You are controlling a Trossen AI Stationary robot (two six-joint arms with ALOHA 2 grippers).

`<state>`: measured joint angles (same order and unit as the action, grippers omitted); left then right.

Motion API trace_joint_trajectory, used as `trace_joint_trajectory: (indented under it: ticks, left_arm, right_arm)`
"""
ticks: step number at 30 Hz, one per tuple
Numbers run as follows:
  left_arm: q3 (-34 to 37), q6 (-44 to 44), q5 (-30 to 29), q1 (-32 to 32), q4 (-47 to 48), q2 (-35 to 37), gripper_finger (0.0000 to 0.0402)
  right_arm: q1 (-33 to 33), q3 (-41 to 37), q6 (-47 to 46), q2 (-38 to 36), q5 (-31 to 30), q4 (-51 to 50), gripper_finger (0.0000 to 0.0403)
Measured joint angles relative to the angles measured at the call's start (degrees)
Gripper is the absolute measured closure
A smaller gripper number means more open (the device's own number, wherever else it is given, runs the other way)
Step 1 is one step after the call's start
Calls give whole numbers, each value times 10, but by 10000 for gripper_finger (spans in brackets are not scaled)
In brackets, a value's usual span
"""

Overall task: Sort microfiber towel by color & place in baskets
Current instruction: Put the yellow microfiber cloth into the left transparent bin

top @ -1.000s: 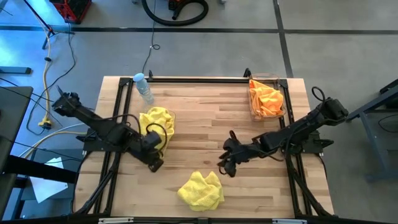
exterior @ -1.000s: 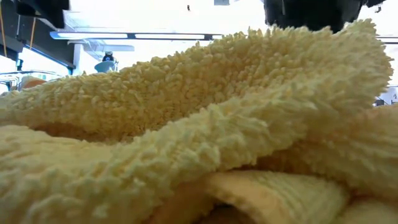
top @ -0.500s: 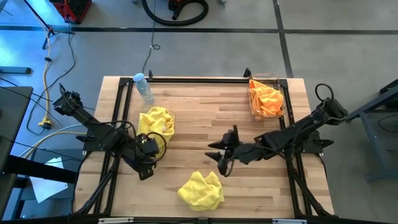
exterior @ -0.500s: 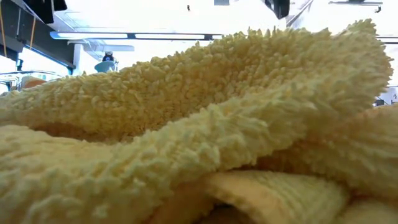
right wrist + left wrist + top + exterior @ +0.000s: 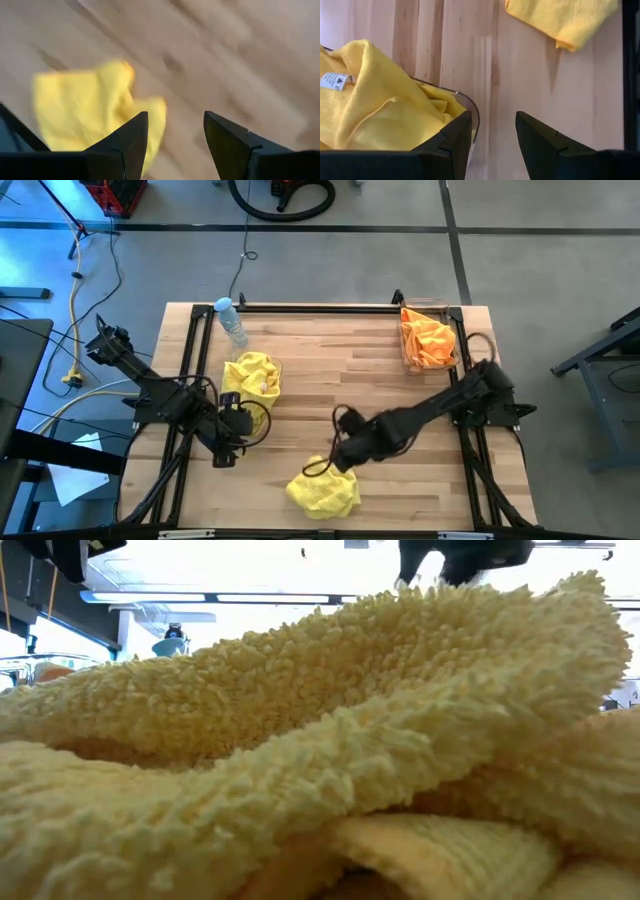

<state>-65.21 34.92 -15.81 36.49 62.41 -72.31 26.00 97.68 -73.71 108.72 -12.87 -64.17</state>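
Observation:
A loose pile of yellow microfiber towels lies near the table's near edge and fills the low view. More yellow towels sit in the left clear basket. Orange towels fill the right basket at the far right. My right gripper hovers open just at the pile's far side; the pile shows past its fingers. My left gripper is open, near side of the left basket, touching nothing.
A clear bottle with a blue cap stands at the far left, beyond the left basket. Black frame rails run along the table's left, right and far sides. Bare wood lies between the two baskets.
My right gripper has turned and risen a little, still by the loose yellow pile. My left gripper has drawn back a little from the left basket toward the near left. The towels have stayed put.

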Motion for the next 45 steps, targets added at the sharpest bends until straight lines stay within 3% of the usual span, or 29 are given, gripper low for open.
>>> trace_joint_trajectory:
  ticks: [4, 8, 13, 21, 24, 28, 31, 36, 45]
  left_arm:
    - [0, -17, 0, 0, 7, 0, 259]
    - [0, -22, 0, 0, 7, 0, 259]
    - [0, -22, 0, 0, 7, 0, 259]
    - [0, -9, 1, 0, 6, 0, 259]
    - [0, 4, 2, 0, 5, 0, 259]
    - [0, 43, 2, 0, 3, 0, 259]
    - [0, 69, 2, 0, 3, 0, 259]
    - [0, 84, 2, -2, -35, 0, 259]
    - [0, 109, -6, -26, -186, -1, 246]
  right_arm:
    - [24, 32, -78, 57, 51, -16, 215]
    - [44, 40, -145, 96, 75, 47, 215]
    - [62, 38, -217, 128, 84, 122, 215]
    - [84, 38, -270, 151, 104, 128, 218]
    - [90, 37, -269, 155, 109, 134, 246]
    - [95, 37, -261, 156, 110, 136, 336]
    - [99, 39, -222, 156, 88, 134, 391]
    - [101, 44, -154, 147, 79, 135, 387]
    - [120, 45, -98, 72, -80, -16, 401]
